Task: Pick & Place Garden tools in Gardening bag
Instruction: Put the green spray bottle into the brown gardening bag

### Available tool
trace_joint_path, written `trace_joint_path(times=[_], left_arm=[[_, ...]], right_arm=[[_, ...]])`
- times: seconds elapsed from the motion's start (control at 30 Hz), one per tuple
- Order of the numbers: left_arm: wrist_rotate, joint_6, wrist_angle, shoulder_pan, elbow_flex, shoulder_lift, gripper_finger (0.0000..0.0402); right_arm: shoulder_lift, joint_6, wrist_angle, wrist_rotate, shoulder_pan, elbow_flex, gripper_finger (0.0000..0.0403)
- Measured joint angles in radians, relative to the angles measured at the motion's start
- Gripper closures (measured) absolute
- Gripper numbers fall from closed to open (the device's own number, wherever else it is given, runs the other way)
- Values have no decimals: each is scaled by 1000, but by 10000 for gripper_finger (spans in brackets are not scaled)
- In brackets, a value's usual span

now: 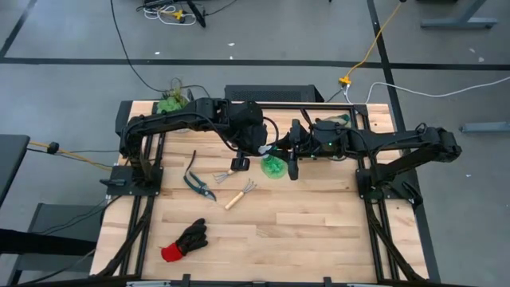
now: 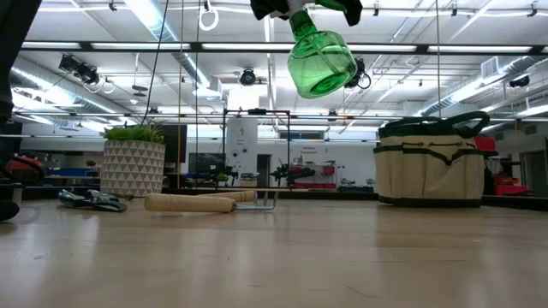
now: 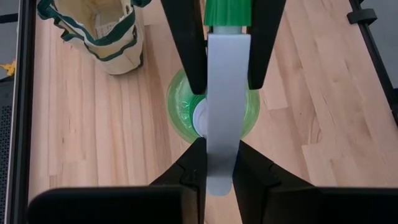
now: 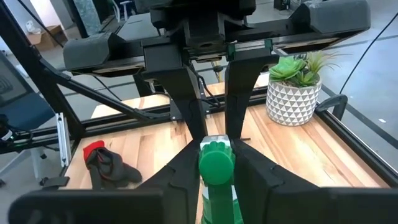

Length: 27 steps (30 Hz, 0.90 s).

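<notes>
The green spray bottle (image 1: 273,166) hangs high above the table's middle (image 2: 320,62), with both grippers at its head. My left gripper (image 3: 219,144) is shut on the white spray head. My right gripper (image 4: 216,149) faces it, open around the green nozzle cap. The beige gardening bag (image 2: 428,162) stands upright on its base at the far right, mostly under my right arm in the high view (image 1: 341,119). The shears (image 1: 198,183), two wooden-handled tools (image 1: 227,171) (image 1: 239,194) and the black glove with red cuff (image 1: 185,241) lie flat on the table. My left gripper pinches the white spray head (image 3: 222,163) between its two fingers. The bottle's green body (image 3: 181,106) hangs below the hold, clear of the table and tilted. My right gripper has the green nozzle cap (image 4: 216,167) between its two open fingers, coming level from the table's right side, opposite my left gripper's fingers (image 4: 186,106).
A leafy plant in a white pot (image 1: 171,102) stands at the far left corner. Black frame rails (image 1: 143,199) run along both sides of the table. Bare wood lies at the near right (image 1: 319,231).
</notes>
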Motion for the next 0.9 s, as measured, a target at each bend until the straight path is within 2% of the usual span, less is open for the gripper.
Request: trace_joint_path(times=[0.37,0.7,0.9], left_arm=[[0,0,0,0,0,0,343],[3,-3,-3,1,0,0,342],[2,-3,-4,0,0,0,340]], right_arm=[[0,2,-1,0,0,0,317],[0,-36,-3,-1,0,0,352],[0,-46,-3,-19,-1,0,353]])
